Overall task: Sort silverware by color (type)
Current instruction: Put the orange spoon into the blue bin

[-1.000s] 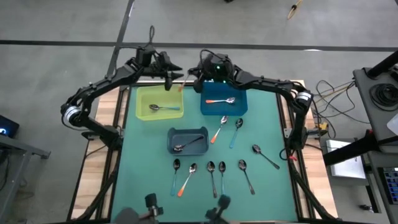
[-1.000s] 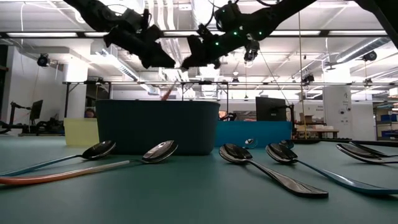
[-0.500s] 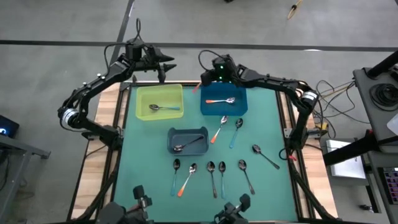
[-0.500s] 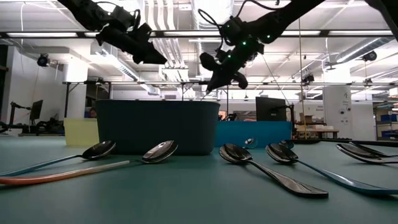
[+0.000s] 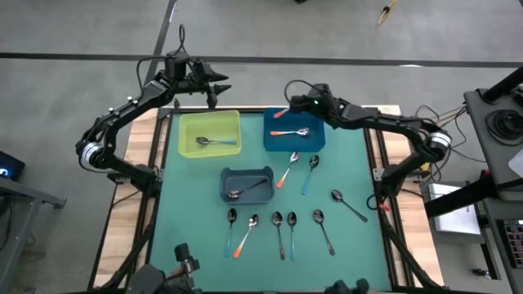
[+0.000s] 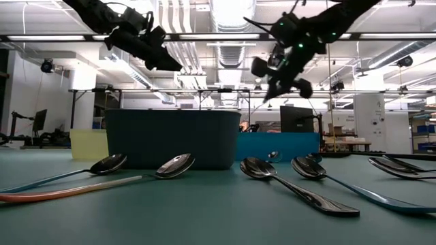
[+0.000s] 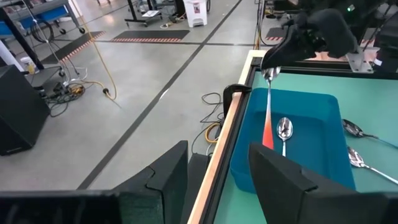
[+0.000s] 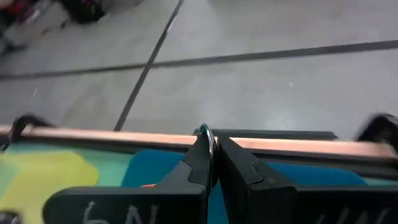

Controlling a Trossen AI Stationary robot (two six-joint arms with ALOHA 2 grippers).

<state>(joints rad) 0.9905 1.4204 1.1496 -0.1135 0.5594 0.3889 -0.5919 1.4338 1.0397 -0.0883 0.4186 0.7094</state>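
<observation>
My right gripper is shut on an orange-handled spoon above the far edge of the blue bin. Inside that bin lies another orange-handled spoon. My left gripper stands open and holds nothing; it is high beyond the table's far edge, behind the yellow bin, in which a blue-handled spoon lies. A dark spoon lies in the grey bin. Several more spoons lie flat on the green mat, among them an orange one and a blue one. My right gripper pinches the spoon's metal bowl end between its two fingertips. The fingers slant downward, coming from the table's right side. The spoon hangs below them with its orange handle pointing down over the blue bin.
A row of spoons lies along the mat's near side, with a dark one to the right. In the low view those spoons fill the foreground in front of the grey bin. Wooden table edges flank the mat.
My right gripper has gone toward the table's right and down, rolling as it went, and carries the orange spoon from beside my left gripper to above the blue bin. The spoon now hangs handle down. My left gripper drew back toward the far left, then kept still.
</observation>
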